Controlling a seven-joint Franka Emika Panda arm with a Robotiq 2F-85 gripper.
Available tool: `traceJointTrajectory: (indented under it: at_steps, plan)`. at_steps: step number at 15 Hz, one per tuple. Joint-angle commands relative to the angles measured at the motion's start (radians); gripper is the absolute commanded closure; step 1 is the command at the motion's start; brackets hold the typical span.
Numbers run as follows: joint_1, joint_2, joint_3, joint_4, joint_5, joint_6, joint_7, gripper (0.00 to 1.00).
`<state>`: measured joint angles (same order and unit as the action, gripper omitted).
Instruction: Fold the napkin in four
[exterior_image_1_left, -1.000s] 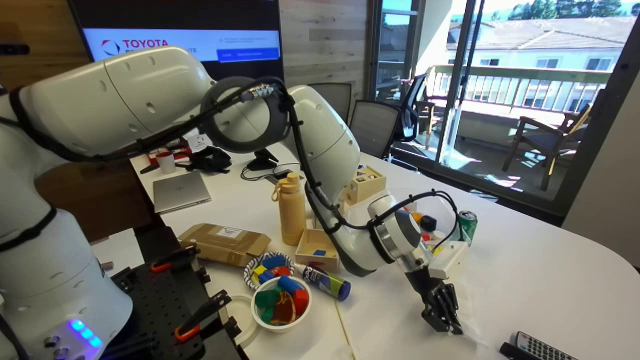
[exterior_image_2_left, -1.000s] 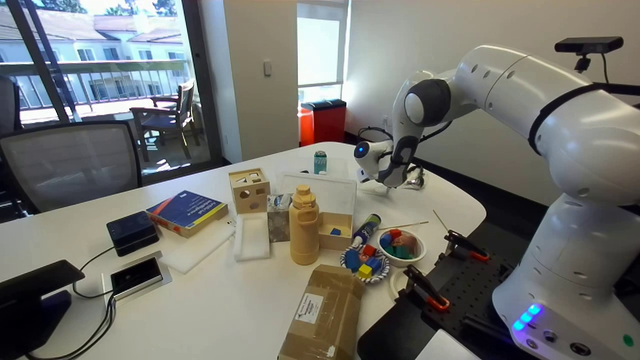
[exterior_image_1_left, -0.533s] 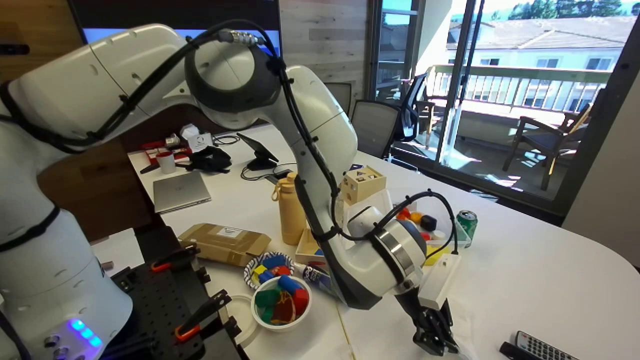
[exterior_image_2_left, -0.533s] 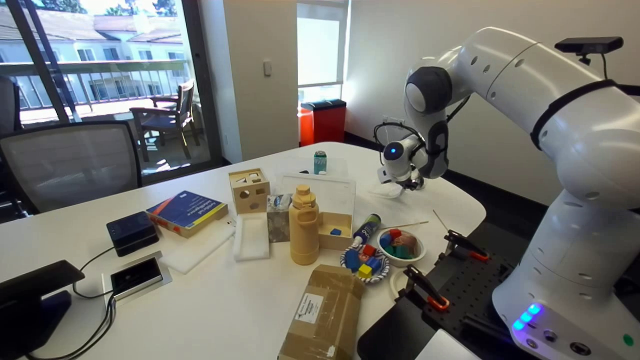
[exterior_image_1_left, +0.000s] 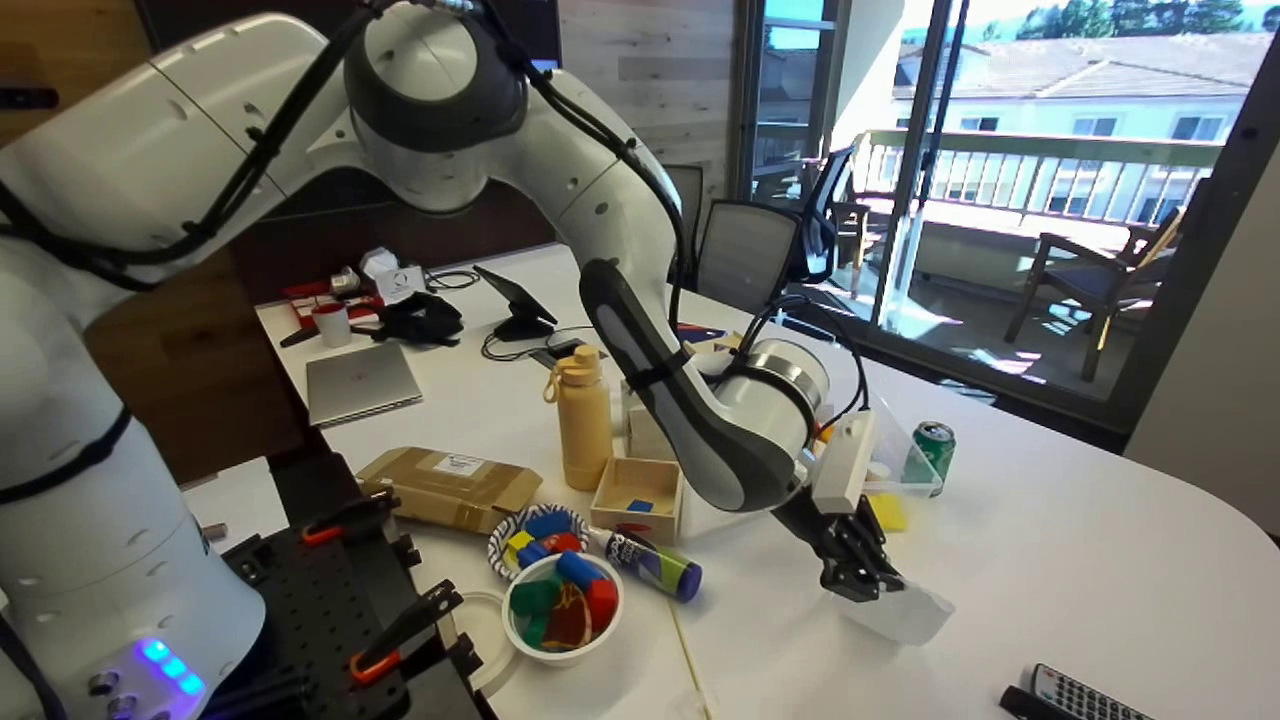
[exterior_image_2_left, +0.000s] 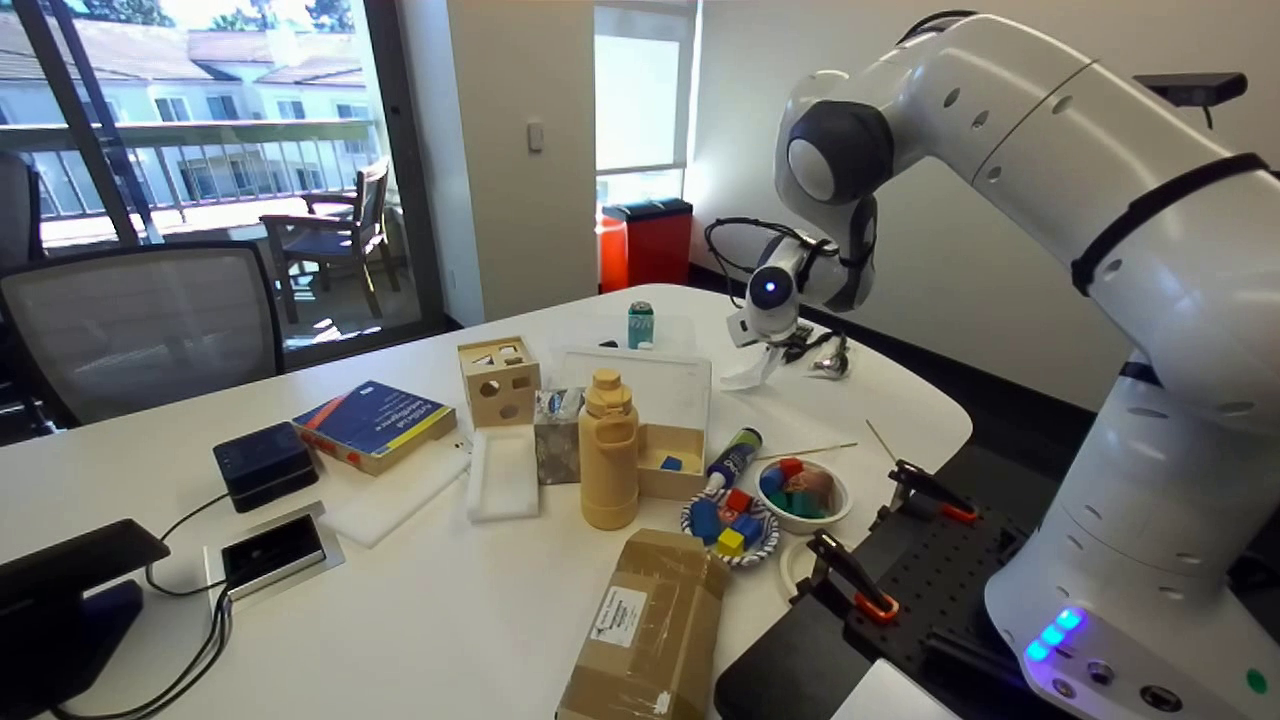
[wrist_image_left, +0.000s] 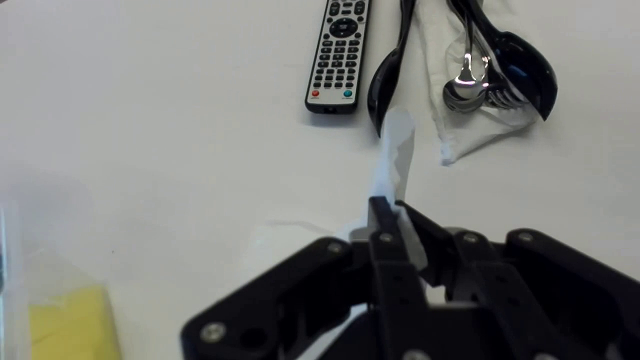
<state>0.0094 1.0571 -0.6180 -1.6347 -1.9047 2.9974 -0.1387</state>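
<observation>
Big white tabletop (exterior_image_1_left: 1080, 560) in front of us, and there's the arm (exterior_image_1_left: 630, 230), based at a side edge, stretched across toward the rounded end! Down at its tip we see the gripper (exterior_image_1_left: 888, 588), clamped onto the white napkin (exterior_image_1_left: 910, 615), which droops over the tabletop well inside the curved edge; whether its lowest part touches, we can't tell. Closer to that curved edge, we spot the remote (wrist_image_left: 336, 65) lying flat.

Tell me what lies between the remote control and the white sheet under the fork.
A black spoon lies there, seen in the wrist view; the end of the napkin partly hides its bowl there.
</observation>
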Motion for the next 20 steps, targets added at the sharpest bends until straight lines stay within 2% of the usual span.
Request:
traceJointTrajectory:
  at_steps: [1, 5, 9, 10, 15, 20]
  plan:
    - [0.045, -0.011, 0.011, -0.060, 0.077, -0.053, -0.172, 0.98]
    - [0.042, -0.016, 0.037, -0.075, 0.197, -0.044, -0.430, 0.98]
    - [0.048, -0.033, 0.040, -0.074, 0.226, -0.053, -0.562, 0.98]
    - [-0.032, -0.080, 0.144, -0.074, 0.155, -0.129, -0.587, 0.98]
    - [-0.113, -0.092, 0.268, -0.014, 0.061, -0.153, -0.660, 0.98]
    - [-0.162, -0.073, 0.334, 0.054, 0.004, -0.131, -0.696, 0.98]
